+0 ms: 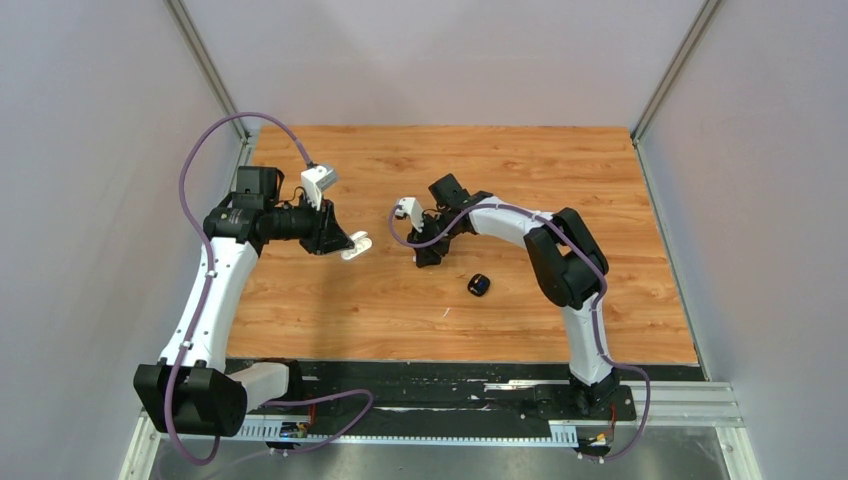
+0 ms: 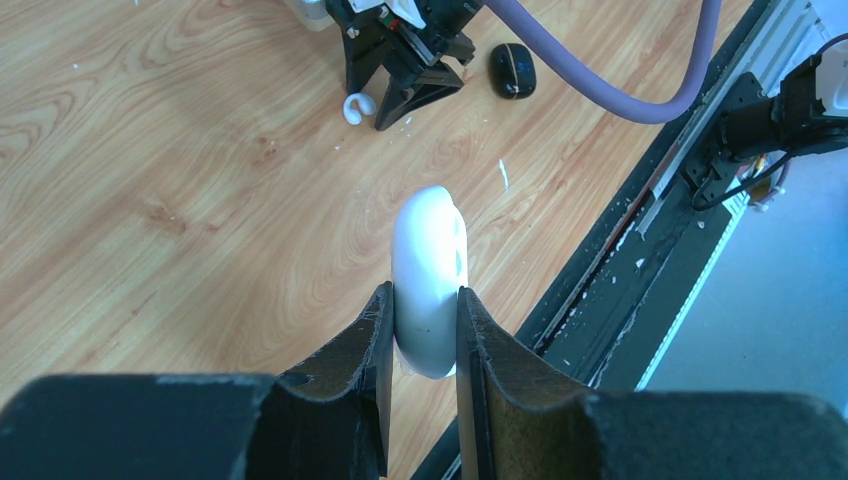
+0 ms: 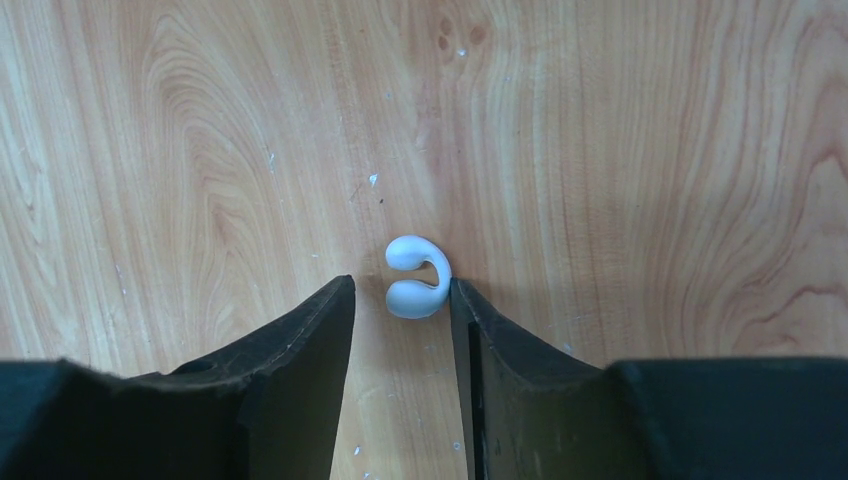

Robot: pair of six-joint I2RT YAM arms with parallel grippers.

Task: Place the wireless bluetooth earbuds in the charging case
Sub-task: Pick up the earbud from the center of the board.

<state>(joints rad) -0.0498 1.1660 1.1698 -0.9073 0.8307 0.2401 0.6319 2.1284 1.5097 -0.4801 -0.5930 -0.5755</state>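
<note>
My left gripper is shut on a white pebble-shaped charging case and holds it on edge above the wooden table; from above, the case sticks out of the gripper left of centre. A small white C-shaped earbud lies on the table between the fingers of my right gripper. That gripper is open, with its right finger touching the earbud and a gap at the left finger. The left wrist view shows the earbud beside the right gripper.
A black pebble-shaped case lies on the table just right of the right gripper, also visible as the black case. A purple cable loops over that area. The black rail runs along the table's near edge.
</note>
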